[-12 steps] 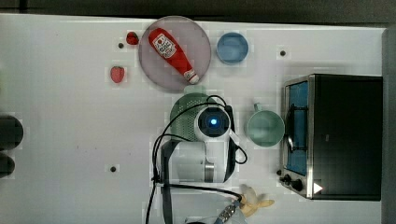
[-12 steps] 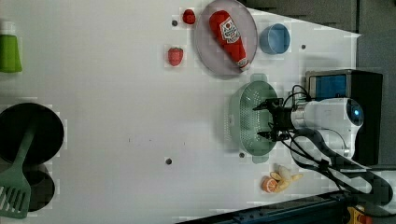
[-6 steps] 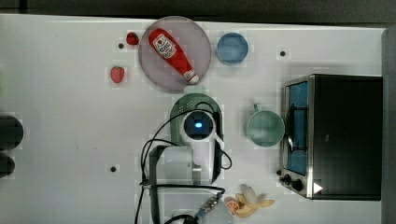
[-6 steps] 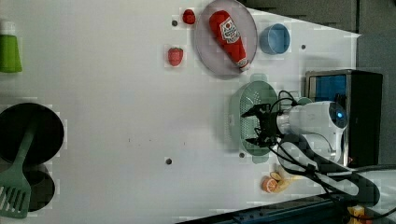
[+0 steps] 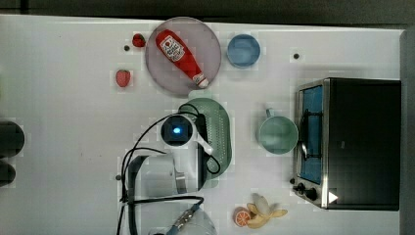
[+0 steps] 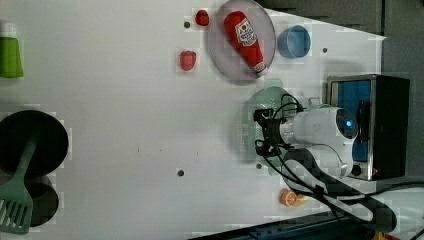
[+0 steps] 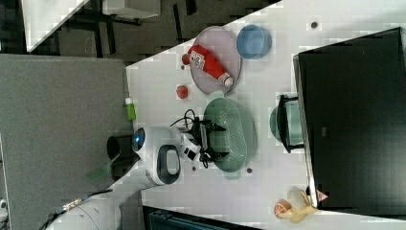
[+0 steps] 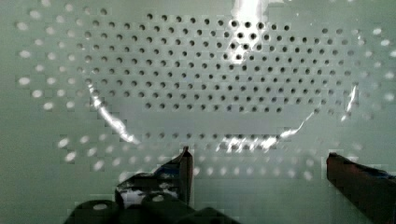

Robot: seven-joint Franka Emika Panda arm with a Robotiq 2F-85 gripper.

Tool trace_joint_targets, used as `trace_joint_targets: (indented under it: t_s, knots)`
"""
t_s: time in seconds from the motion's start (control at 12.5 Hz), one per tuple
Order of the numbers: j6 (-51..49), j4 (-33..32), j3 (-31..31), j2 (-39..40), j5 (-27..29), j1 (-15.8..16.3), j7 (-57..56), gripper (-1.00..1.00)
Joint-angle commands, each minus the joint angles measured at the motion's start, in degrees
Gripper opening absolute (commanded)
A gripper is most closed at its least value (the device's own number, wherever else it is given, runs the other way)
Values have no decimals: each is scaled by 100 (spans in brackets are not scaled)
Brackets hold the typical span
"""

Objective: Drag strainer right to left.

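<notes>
Gripper spread wide inside the strainer

In the top view, the toaster oven (image 5: 359, 142) is seen at 3 o'clock of the strainer (image 5: 220, 132); the mug (image 5: 277, 135) lies between. The gripper (image 8: 257, 163) is held wide open, nothing grasped.

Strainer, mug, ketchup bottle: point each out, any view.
strainer (image 5: 221, 128): top view, perforated floor on the top view's right of the arm.
mug (image 5: 277, 135): top view, inside of the cup.
ketchup bottle (image 5: 177, 54): top view, red body, lying on the plate.
</notes>
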Motion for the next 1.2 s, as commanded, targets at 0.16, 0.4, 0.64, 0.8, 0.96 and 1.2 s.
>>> trace_joint_targets:
  t_s: [0.16,0.4,0.64,0.8,0.96,1.2]
  knots:
    - [92,30,199,-135,-94,405,1413,100]
    - [89,119,351,-125,-94,703,1965,100]
    - [83,278,427,-22,-84,990,2238,100]
    - [85,473,430,139,-26,1200,2372,100]
    - [82,706,434,309,193,1411,2448,100]
    - [83,1034,434,521,540,1715,2449,100]
